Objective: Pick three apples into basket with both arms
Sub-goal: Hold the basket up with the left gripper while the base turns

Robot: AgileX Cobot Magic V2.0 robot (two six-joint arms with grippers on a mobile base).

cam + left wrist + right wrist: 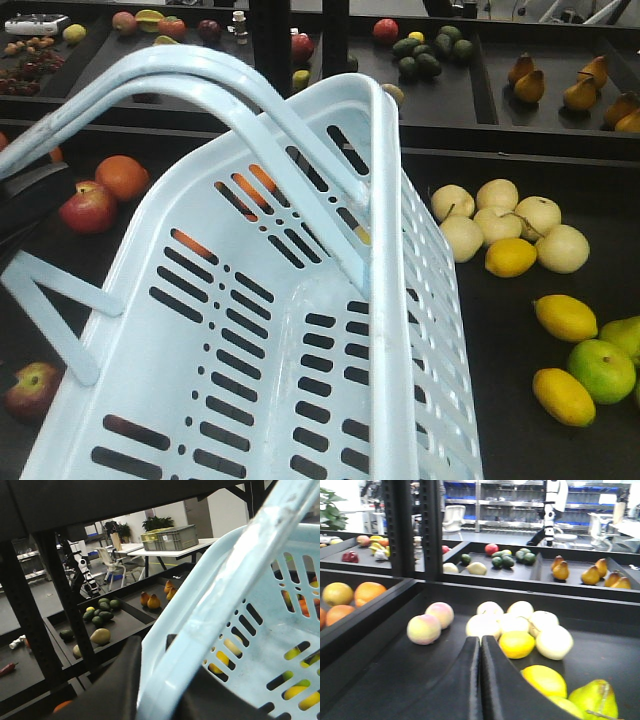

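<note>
Nearby, two apples lie beside the tilted basket.

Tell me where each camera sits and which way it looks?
Front view: high up, looking down into the basket and fruit trays; left jaws show at the left edge.
Left wrist view: riding the left wrist, facing the shelves and room; left jaws grip the basket handle.
Right wrist view: low over the fruit trays, facing the shelves; right jaws shut together.
Shared: all three see the pears.
</note>
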